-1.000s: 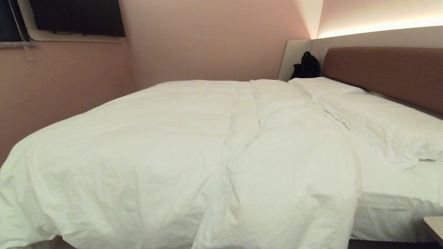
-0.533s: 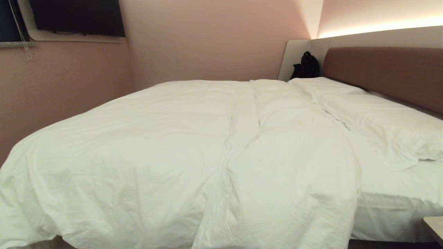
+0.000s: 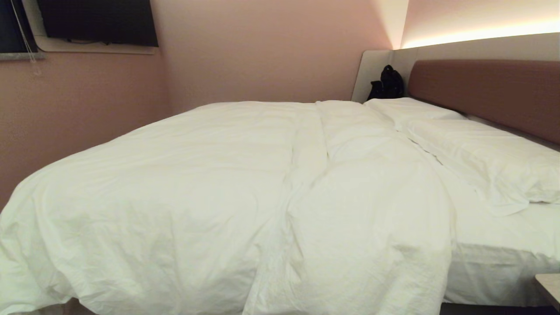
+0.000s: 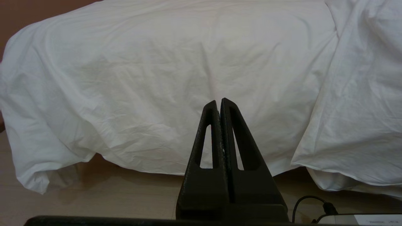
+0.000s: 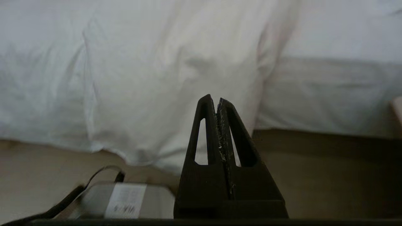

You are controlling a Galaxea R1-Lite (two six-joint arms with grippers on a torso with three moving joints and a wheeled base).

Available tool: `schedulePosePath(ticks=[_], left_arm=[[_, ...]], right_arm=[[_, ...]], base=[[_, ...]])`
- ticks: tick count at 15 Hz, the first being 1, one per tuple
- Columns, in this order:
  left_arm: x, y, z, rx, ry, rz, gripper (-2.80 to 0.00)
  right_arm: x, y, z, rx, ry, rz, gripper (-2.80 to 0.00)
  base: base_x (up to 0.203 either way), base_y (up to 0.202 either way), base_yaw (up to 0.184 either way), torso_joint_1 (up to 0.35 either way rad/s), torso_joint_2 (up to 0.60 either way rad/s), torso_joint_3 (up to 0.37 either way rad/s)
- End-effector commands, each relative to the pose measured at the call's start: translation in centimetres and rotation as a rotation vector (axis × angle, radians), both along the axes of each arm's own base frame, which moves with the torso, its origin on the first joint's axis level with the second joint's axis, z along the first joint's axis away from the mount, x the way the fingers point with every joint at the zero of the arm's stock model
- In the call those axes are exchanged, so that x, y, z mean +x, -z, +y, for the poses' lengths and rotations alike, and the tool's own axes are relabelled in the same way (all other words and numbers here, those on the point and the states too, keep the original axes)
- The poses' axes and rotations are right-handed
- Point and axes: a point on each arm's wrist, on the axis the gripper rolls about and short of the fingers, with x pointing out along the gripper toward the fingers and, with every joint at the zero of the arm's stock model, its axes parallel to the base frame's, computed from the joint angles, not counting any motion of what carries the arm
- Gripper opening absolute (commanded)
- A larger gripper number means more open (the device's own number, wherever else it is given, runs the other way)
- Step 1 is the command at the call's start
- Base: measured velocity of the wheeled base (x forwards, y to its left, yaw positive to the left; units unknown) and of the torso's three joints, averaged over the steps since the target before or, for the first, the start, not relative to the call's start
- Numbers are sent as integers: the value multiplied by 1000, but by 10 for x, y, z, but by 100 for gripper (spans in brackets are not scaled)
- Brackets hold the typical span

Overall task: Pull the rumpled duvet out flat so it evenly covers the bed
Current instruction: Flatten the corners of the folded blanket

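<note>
From the head view, the duvet lies spread over most of the bed, with a long fold down its middle; bare sheet shows near the pillows, so the job looks hardly begun; no arm shows here. In the left wrist view, the left gripper is pinched closed, holding nothing, near the hanging edge. In the right wrist view, the right gripper is closed and empty too, facing the duvet's corner.
</note>
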Motion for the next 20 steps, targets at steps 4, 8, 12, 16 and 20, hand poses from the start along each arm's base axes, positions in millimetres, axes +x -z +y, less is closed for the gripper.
schedulePosePath(ticks=[4, 8, 12, 16, 20], left_arm=[[0, 0, 0, 0, 0, 0, -280], [0, 0, 0, 0, 0, 0, -280], [0, 0, 0, 0, 0, 0, -280], [0, 0, 0, 0, 0, 0, -280], [0, 0, 0, 0, 0, 0, -280]], right_arm=[[104, 11, 5, 95, -19, 310, -280], [172, 51, 8, 87, -12, 446, -280], [218, 93, 9, 7, -34, 457, -280], [236, 99, 9, -42, -44, 378, -280], [242, 100, 9, -40, -43, 376, 0]], base=[[0, 0, 0, 0, 0, 0], [0, 0, 0, 0, 0, 0], [0, 0, 0, 0, 0, 0], [0, 0, 0, 0, 0, 0], [0, 0, 0, 0, 0, 0]])
